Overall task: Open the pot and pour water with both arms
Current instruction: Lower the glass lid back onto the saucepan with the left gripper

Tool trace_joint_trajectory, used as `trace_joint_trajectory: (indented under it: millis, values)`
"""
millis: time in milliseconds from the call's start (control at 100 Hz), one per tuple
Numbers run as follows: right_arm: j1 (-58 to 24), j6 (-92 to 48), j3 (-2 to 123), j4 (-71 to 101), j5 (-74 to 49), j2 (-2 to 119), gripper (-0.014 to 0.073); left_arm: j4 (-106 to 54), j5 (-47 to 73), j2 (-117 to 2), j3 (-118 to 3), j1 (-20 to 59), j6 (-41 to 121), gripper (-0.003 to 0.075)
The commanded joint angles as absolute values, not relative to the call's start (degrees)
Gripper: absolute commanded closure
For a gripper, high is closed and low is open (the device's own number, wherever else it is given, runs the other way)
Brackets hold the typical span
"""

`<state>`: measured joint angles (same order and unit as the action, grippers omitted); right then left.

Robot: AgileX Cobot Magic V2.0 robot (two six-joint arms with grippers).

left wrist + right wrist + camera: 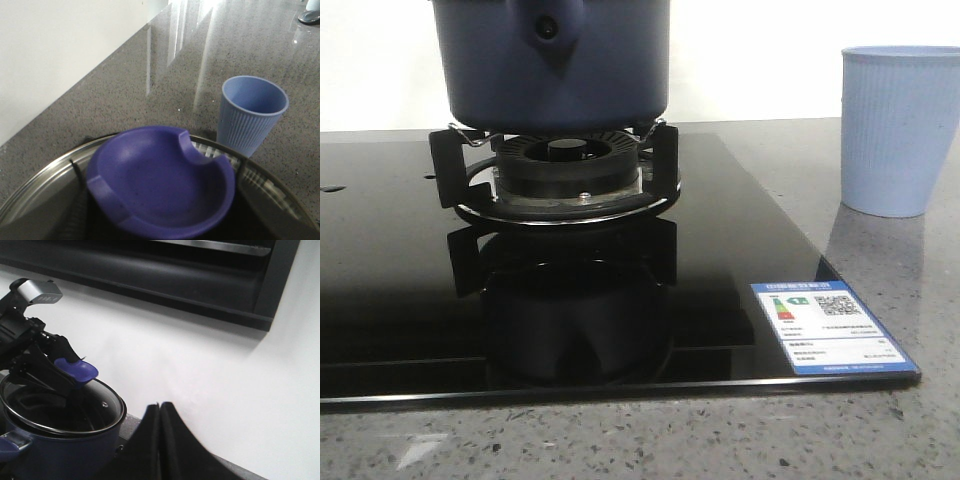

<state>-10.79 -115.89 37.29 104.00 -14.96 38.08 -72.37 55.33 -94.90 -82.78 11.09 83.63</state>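
While the pot [551, 62] sits on the stove burner [563, 172], the left gripper [60, 371] has its jaws clamped on the purple lid knob [76, 370], glass lid [102, 405] just under them. Right gripper [160, 440]: jaws pinched together, holding nothing, beside the pot. Blue cup [899, 128] waits on the table [880, 250].

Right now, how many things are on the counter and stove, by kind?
Navy-blue pot on the burner: 1
Glass lid with blue knob, on the pot: 1
Pale blue ribbed cup on the counter: 1
Energy label sticker on the black cooktop: 1
Total: 4
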Motion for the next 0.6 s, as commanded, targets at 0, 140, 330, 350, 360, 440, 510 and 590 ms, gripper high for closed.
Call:
trace_joint_trajectory:
  millis: [0, 140, 330, 350, 360, 440, 510, 590]
  values:
    - [-10.4, -115.8, 38.5, 107.4, -15.1, 38.0, 0.0659, -77.4, 54.8, -92.9, -84.5, 11.4, 83.7, 0.0405]
    - [-10.4, -115.8, 38.5, 107.4, -14.9, 38.0, 0.0659, -77.5, 54.7, -93.5, -84.5, 11.4, 83.7, 0.0405]
    - [-10.4, -115.8, 38.5, 107.4, -14.8, 38.0, 0.0659, -79.9, 54.7, -93.5, -84.5, 11.4, 84.3, 0.0340]
    - [-10.4, -115.8, 38.5, 107.4, -14.9, 38.0, 0.0659, -80.5, 54.7, -93.5, -84.5, 11.4, 84.8, 0.0315]
    - [-10.4, -115.8, 38.5, 107.4, -14.9, 38.0, 0.0659, -80.7, 54.7, -93.5, -84.5, 11.4, 85.0, 0.0306]
    - [-10.4, -115.8, 38.5, 107.4, -14.9, 38.0, 0.0659, -82.9, 54.7, -93.5, -84.5, 11.4, 85.1, 0.0202]
    - [-10.4, -115.8, 38.5, 107.4, -14.9, 38.0, 0.0659, -84.5, 54.7, -93.5, -84.5, 11.4, 85.1, 0.0160]
    - [-10.4, -115.8, 38.5, 107.4, -14.9, 38.0, 0.0659, -84.8, 54.7, -93.5, -84.6, 11.4, 85.1, 0.0164]
